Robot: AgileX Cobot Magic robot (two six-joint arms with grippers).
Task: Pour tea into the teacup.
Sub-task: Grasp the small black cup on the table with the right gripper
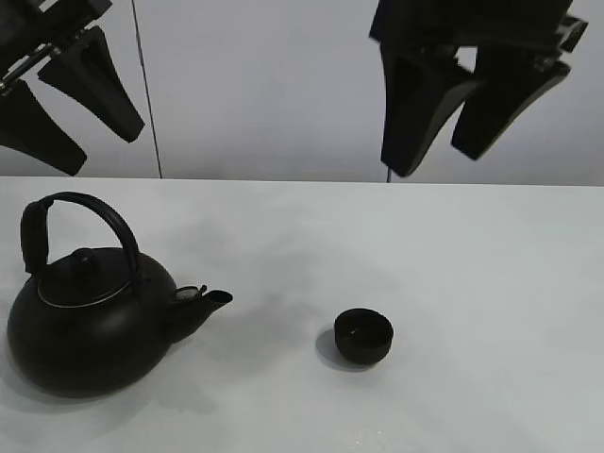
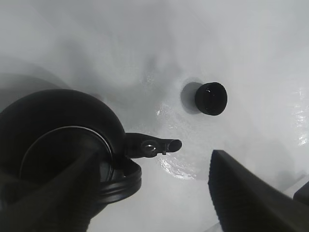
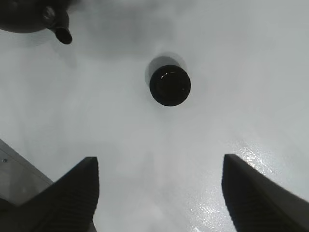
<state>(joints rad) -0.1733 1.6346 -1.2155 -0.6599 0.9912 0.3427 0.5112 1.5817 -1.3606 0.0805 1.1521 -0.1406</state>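
The big round black kettle (image 1: 90, 316) with an arched handle stands on the white table at the left, its short spout (image 1: 209, 300) pointing right. The small matte black teacup (image 1: 363, 337) stands upright to its right, apart from the spout. My left gripper (image 1: 102, 151) hangs open and empty high above the kettle. My right gripper (image 1: 436, 162) hangs open and empty high above the teacup. The left wrist view shows the kettle (image 2: 58, 140), the teacup (image 2: 211, 98) and both fingers (image 2: 251, 198). The right wrist view shows the teacup (image 3: 170, 86) beyond the open gripper (image 3: 160, 162).
The white table (image 1: 472, 283) runs back to a pale wall with a thin dark vertical line (image 1: 146, 94). A table edge (image 3: 19, 166) shows in the right wrist view near one finger.
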